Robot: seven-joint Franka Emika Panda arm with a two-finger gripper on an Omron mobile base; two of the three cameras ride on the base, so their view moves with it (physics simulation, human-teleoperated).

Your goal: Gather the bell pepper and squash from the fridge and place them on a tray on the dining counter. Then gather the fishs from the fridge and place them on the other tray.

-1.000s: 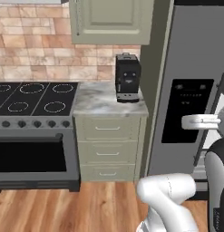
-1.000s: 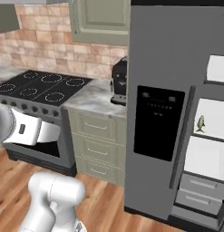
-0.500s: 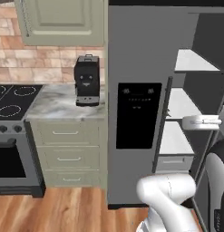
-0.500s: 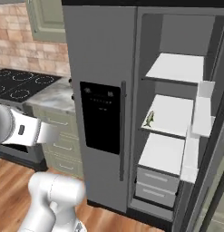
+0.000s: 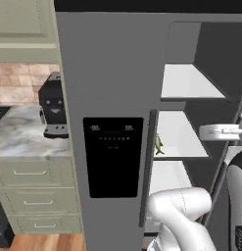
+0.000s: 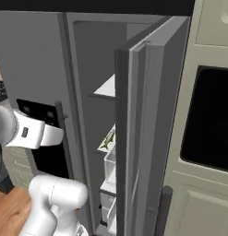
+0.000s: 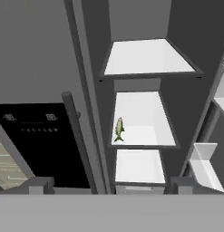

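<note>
The hand (image 7: 106, 185), fingers spread and holding nothing, faces the fridge (image 5: 112, 88), whose right door stands open, where one greenish fish (image 7: 119, 129) lies on the middle shelf (image 7: 145, 136); the dispenser panel (image 5: 114, 156) shows unreadable pale digits.

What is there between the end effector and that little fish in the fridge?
Nothing: in the hand view, open space separates the open end effector from the fish on its white shelf.

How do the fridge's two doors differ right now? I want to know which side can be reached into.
The right door is swung open, baring white shelves and a small fish; the left door is shut. The left door carries a black dispenser panel; on the right door I can make out none. Both are grey, and the left has a dark vertical handle.
</note>
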